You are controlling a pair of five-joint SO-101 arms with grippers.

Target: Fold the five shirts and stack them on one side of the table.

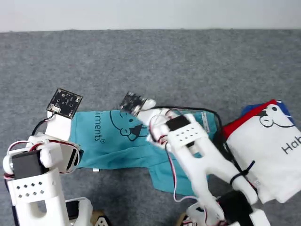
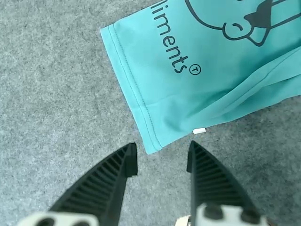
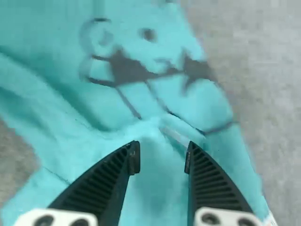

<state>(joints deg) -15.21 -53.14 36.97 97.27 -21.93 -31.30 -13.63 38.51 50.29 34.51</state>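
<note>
- The teal shirt [image 1: 113, 146] lies in the middle of the table [image 1: 141, 61], print side up and, it seems, partly folded. There both arms can reach it.
- The left gripper [image 2: 162, 157] is partly open and holds nothing. It hangs just off the hem corner, I think so that it can pinch this corner for a fold.
- The right gripper [image 3: 160, 157] is also open and empty, low over the bear print near the shirt's middle, probably to take or press the cloth there.
- The stack [image 1: 263, 150] of folded shirts sits on the right arm's side, just beside the teal shirt, which keeps it out of the folding place.
</note>
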